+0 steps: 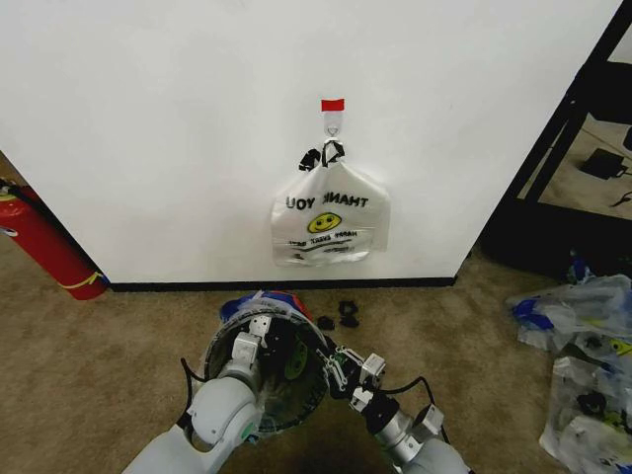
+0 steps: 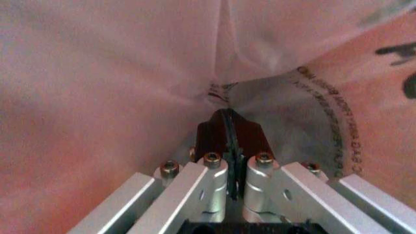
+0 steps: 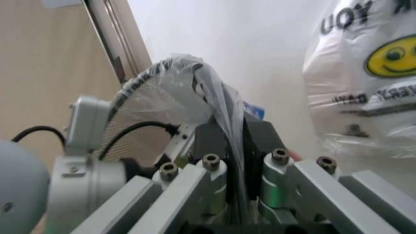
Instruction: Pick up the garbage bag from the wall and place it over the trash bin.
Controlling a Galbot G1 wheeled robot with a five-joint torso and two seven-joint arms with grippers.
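Risk assessment: the garbage bag (image 1: 259,302) is thin film already drawn into and over the trash bin (image 1: 265,390), which stands on the carpet directly in front of the robot. Only the right gripper pinches this film at the rim. If the right arm pulls outward too far, the film is likely to tear at the pinch point or slip free. An uneven pull could tip the light mesh bin or drag it across the carpet. A release before the film is folded over the rim would probably let it sag back inside.

Left gripper (image 2: 229,127): positioned inside the bin mouth at the robot's left side. The jaws are clenched, with no film between the dark pads (image 2: 215,134). Film surrounds the gripper on all sides.

Right gripper (image 3: 229,146): positioned at the bin's right rim. The jaws are closed tight on a bunched strip of clear film that runs up over the mesh edge.

Farther off, small black pieces (image 1: 341,315) lie on the carpet just beyond the bin. A second bag (image 1: 329,219), printed THANK YOU, hangs from the hook (image 1: 333,126) on the wall (image 1: 178,118). A fire extinguisher (image 1: 44,247) stands at the left by the wall.
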